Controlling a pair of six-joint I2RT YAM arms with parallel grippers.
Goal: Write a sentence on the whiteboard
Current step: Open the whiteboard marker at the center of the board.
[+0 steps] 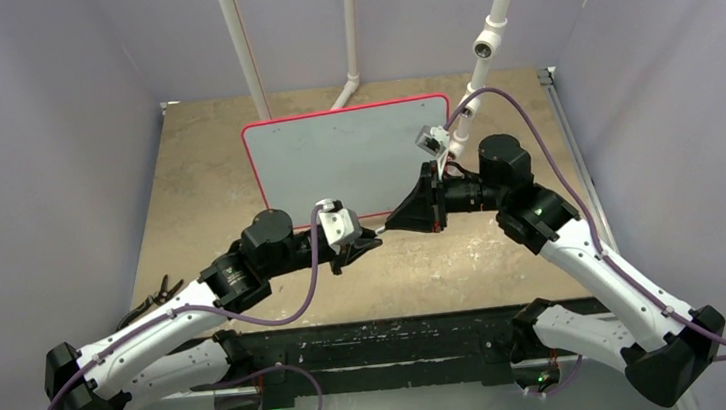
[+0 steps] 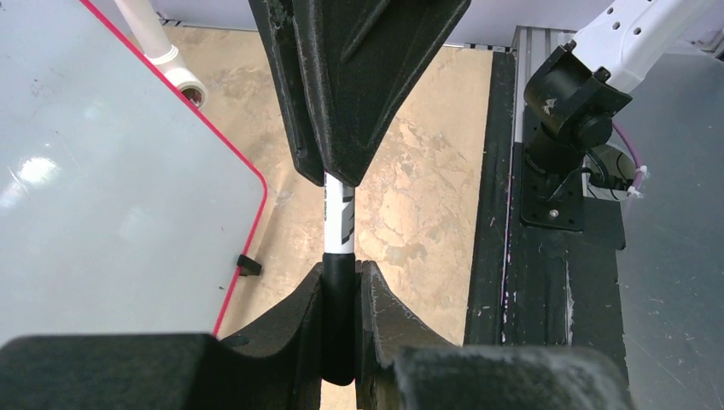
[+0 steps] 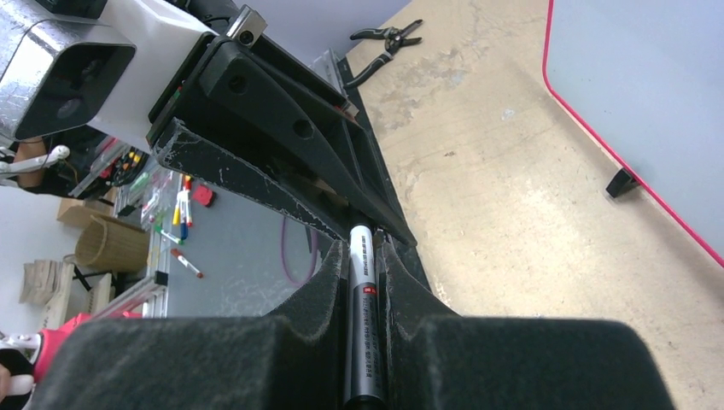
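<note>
The whiteboard [image 1: 349, 156] [image 2: 102, 171] [image 3: 649, 77], white with a red rim, lies on the tan table behind both grippers. Its visible face is plain, and no sentence shows on it. A marker [image 1: 383, 231] hangs in the air between the two grippers, just in front of the board's near edge. My left gripper [image 1: 373, 241] [image 2: 341, 272] is shut on the marker's black cap [image 2: 338, 316]. Facing it, my right gripper [image 1: 393, 222] [image 3: 364, 249] is shut on the white and grey barrel [image 3: 362, 325] [image 2: 339, 218]. The two sets of fingertips nearly touch.
Black pliers [image 1: 152, 298] [image 3: 384, 38] lie on the table at the left. White pipes [image 1: 245, 46] rise at the back, and a jointed one [image 1: 485, 48] stands near the board's right corner. A black rail [image 1: 382, 339] runs along the near edge. Grey walls enclose the table.
</note>
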